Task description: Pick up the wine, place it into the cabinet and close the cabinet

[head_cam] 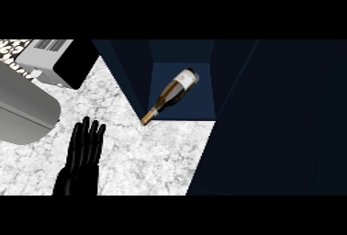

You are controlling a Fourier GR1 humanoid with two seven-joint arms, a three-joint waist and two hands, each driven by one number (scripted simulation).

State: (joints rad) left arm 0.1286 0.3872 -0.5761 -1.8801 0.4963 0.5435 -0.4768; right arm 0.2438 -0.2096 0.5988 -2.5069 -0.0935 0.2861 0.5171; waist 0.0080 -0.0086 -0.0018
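A wine bottle with a cream label lies tilted inside the dark blue cabinet. Its base points to the upper right, and its gold-foiled neck reaches down-left to the cabinet's front edge, just over the marble counter. A wide dark cabinet door panel fills the view's right side. My left hand is open, fingers straight and pointing up, over the counter to the lower left of the bottle and apart from it. My right hand does not show.
A grey box-shaped appliance with a black front stands at the upper left. Below it a large rounded grey appliance covers the left edge. The cabinet's dark left wall rises between them and the bottle.
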